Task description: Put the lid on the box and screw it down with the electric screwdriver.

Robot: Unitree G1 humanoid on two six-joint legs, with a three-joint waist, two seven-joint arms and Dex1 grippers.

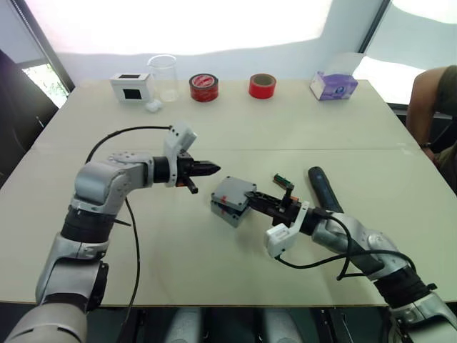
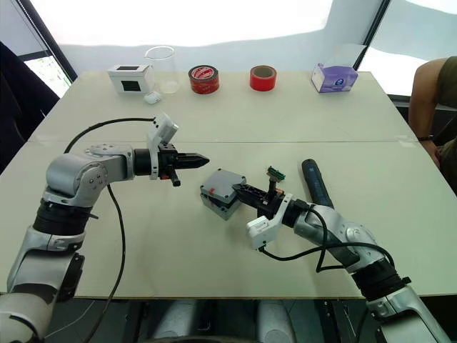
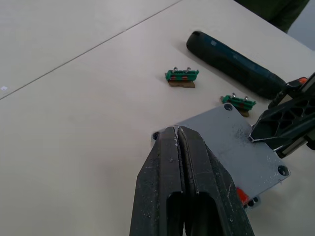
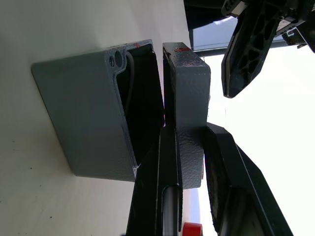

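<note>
Head camera, left eye first: the lid sits over the box near the middle of the worktop, tilted so it isn't seated flat. The right gripper has one edge of that lid pinched between its fingers. The left gripper hangs just beside the box on the robot's left, apart from it, fingers pressed together on nothing. The electric screwdriver lies flat on the worktop just past the right arm.

Right eye, same scene: along the far edge are a white box with a black screen, a clear beaker, two red tape rolls and a purple tissue box. A person's arm shows at the right edge.

Left wrist: its fingers meet with no gap, pointed at the lid's grey flat face. Two small green terminal blocks lie between lid and screwdriver.

Right wrist: the lid's rim is clamped between the two fingers, standing a little off the open box, with a gap between them and dark grey wire visible inside.
</note>
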